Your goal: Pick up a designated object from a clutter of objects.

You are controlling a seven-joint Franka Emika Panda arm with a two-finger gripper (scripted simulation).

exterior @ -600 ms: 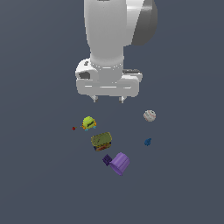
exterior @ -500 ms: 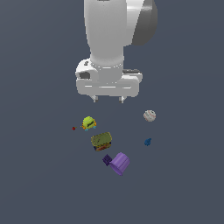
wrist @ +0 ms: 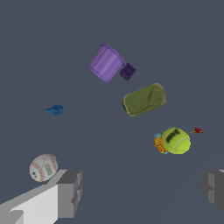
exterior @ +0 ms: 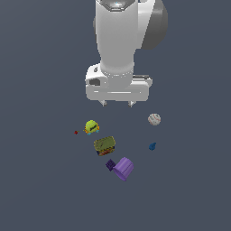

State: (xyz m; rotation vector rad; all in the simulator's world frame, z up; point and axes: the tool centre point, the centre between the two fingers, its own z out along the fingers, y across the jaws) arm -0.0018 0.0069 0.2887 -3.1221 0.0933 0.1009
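The white-grey baseball with red stitching (exterior: pixel 154 119) lies on the grey floor at the exterior view's right, apart from the other items. In the wrist view the baseball (wrist: pixel 43 167) sits just beside one fingertip (wrist: pixel 70 192). My gripper (exterior: pixel 117 103) hangs above the floor, open and empty, with the baseball off to the exterior view's right of it. In the wrist view the gripper (wrist: pixel 142 192) has its jaws wide apart with nothing between them.
A yellow-green toy (exterior: pixel 92 127), a tiny red dot (exterior: pixel 76 132), an olive-brown box (exterior: pixel 104 145), a dark purple cube (exterior: pixel 110 164), a purple cup (exterior: pixel 123 168) on its side and a small blue piece (exterior: pixel 152 146) lie scattered below the gripper.
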